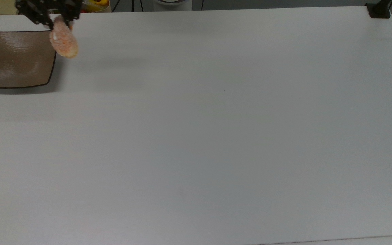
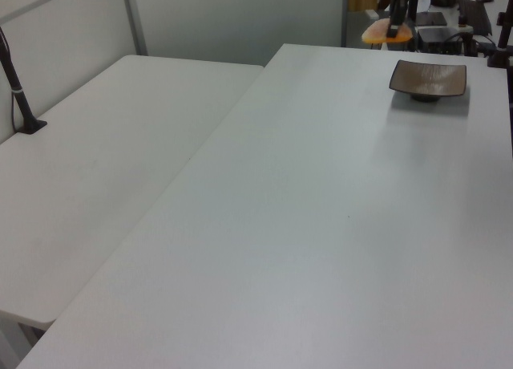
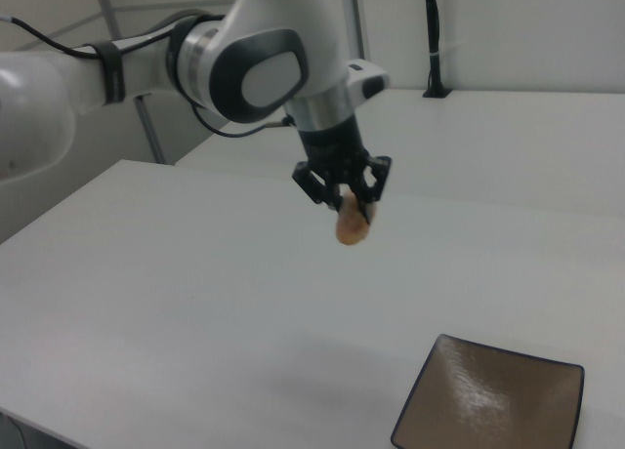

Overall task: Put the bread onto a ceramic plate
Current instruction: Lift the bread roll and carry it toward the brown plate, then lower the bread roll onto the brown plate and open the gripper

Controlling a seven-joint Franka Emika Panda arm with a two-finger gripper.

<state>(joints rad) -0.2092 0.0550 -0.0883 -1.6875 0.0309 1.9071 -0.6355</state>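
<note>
Gripper [image 3: 348,201] clamps the bread [image 3: 351,224] — held high above the white table [image 3: 176,273], near the empty ceramic plate [image 3: 493,407]

— Where's the bread [image 1: 64,41]?
— In the air, held roughly level: an oval orange-tan bun, grainy, with a white stripe. In the top view it overlaps the plate's right edge.
— And the ceramic plate [image 1: 15,59]?
— Square, glossy taupe-brown, dark-rimmed, apparently bare, flat on the tabletop [image 1: 216,136].

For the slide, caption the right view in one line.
Pincer shut on the bread, held in the air above the white table, the ceramic plate empty nearby.
</note>
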